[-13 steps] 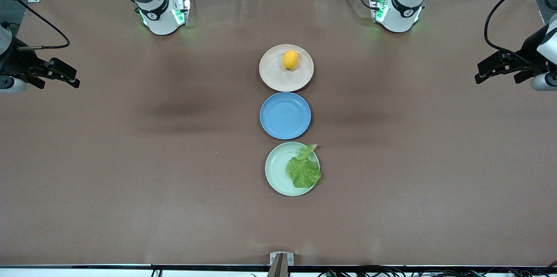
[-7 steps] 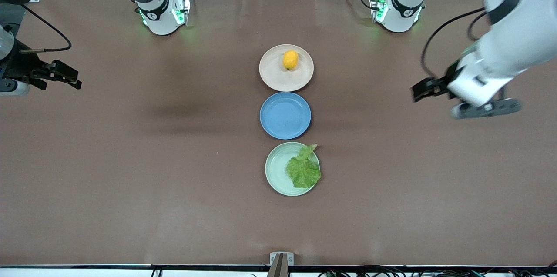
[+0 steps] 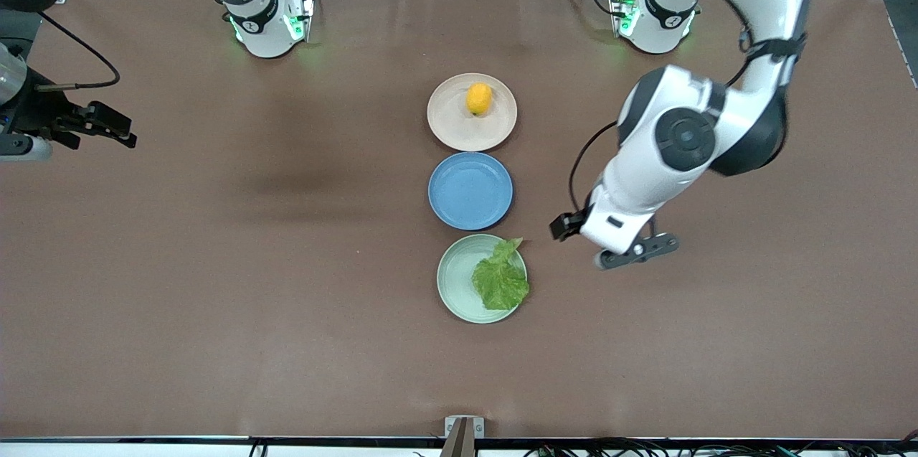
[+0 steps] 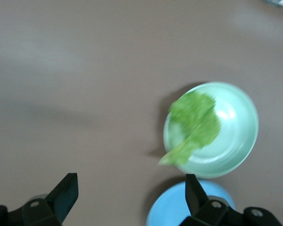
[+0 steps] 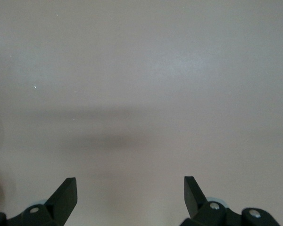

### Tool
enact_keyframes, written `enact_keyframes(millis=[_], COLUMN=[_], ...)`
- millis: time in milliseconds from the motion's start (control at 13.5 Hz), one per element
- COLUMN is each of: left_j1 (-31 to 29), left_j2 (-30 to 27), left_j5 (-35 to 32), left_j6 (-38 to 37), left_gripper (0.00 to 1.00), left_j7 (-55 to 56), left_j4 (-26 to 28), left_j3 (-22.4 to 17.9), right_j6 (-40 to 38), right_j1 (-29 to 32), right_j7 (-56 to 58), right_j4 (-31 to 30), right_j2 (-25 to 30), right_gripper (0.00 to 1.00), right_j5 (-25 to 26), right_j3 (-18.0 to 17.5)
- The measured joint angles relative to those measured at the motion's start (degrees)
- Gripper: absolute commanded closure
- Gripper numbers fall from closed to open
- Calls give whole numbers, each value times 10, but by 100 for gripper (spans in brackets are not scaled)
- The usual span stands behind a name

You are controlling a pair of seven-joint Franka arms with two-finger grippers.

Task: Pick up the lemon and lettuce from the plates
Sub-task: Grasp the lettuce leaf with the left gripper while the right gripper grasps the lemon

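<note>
The lemon lies on the beige-pink plate, the plate farthest from the front camera. The lettuce lies on the mint green plate, the nearest one, with its stem tip over the rim toward the blue plate. My left gripper hangs open and empty over bare table beside the mint plate, toward the left arm's end. Its wrist view shows the lettuce on the mint plate past the open gripper. My right gripper waits open and empty at the right arm's end.
A blue plate sits empty between the two task plates and shows in the left wrist view. The three plates form a line down the table's middle. Brown table cover spreads on both sides.
My left arm has swung in from its end of the table to beside the mint plate. The right gripper has barely moved. Lemon, lettuce and plates have not moved.
</note>
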State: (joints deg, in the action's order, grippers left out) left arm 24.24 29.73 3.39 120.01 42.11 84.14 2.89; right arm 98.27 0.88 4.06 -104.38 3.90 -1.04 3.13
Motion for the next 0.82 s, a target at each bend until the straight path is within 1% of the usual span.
enact_keyframes(millis=[223,372,520,743,818], left_j1=[24,39,49,59,61], left_j2=[65,104,136,162,166], left_j5=[0,0,1,2,2], left_j6=[134,199,222,228,228], left_gripper=[0,0,0,1,4], left_j7=[70,108,147,168,168], left_j4=[-4,-9,-20,-26,-27], left_j3=[0,0,1,1,1], right_j6=[3,0,-13,-21,-17], right_j1=[0,-3,-17,-62,-87], right_j7=[0,0,-24,-131,-178], right_j4=[10,23,30,19,13], right_j2=[-30,-60,-81,-86,-86], right_gripper=[0,0,0,0,0], right_j5=[0,-1,-23,-63,-68], right_j3=[-1,-5,-8,-11,-12])
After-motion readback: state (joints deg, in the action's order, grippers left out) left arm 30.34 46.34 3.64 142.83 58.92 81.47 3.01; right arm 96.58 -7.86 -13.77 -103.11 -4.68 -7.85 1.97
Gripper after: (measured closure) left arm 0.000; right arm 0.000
